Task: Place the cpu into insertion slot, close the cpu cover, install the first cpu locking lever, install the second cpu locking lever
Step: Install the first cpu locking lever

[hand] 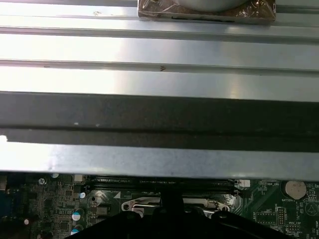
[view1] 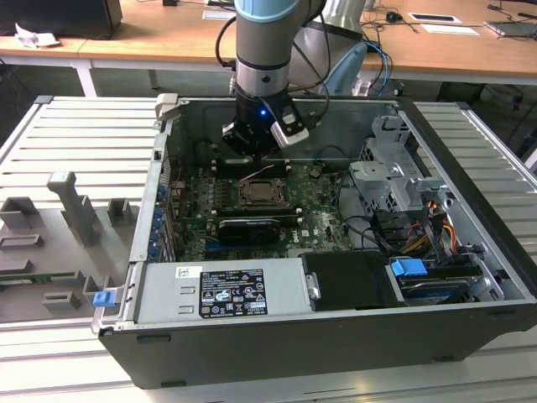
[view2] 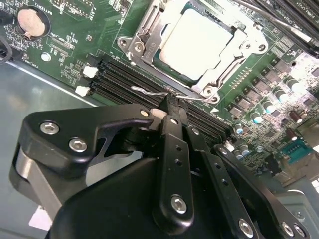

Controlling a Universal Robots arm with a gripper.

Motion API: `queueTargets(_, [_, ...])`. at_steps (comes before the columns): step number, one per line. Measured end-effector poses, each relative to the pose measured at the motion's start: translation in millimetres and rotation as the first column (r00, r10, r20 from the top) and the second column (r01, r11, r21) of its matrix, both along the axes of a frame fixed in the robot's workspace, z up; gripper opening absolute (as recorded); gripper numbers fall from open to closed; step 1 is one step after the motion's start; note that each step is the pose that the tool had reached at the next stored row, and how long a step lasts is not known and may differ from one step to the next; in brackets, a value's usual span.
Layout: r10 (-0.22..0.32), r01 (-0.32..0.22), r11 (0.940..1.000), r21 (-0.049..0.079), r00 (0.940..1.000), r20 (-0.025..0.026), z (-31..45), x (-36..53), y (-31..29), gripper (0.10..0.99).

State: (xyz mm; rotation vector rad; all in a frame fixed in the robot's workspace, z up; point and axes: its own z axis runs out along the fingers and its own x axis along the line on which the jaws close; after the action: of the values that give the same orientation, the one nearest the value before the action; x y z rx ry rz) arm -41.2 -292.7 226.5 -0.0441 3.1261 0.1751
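While the pale beige-silver square cpu (view2: pixel 197 42) already sits in the grey-rimmed square insertion slot (view2: pixel 234 74) on the green circuit board (view2: pixel 65 45), the thin silver-grey cpu cover (view2: pixel 172 25) lies around it as a frame, the chip's face showing through its window. The black gripper (view2: pixel 167 112) hangs just off one edge of that slot, its fingers drawn together with their tips at a thin bent wire locking lever (view2: pixel 164 93). The lever runs along the slot's near edge, across the line of the fingers, beside the dark memory sockets (view2: pixel 117 77). I judge the tips touch or pinch the wire, though the grip itself is hidden. In the exterior view the gripper (view1: pixel 252 155) stands just behind the slot (view1: pixel 262 195) inside the open computer case (view1: pixel 470 277).
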Motion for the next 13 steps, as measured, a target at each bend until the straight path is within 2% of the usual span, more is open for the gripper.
queueTargets(3, [0.001,-0.001,1.0000,0.000,1.0000,0.0002,-0.8,4.0,0.0,0.106])
queueTargets(5, [0.003,-0.003,1.0000,0.000,1.0000,0.0000,-2.1,11.5,0.2,0.106])
queueTargets(13, [0.005,-0.005,1.0000,0.000,1.0000,0.0000,-7.9,15.0,2.0,0.106])
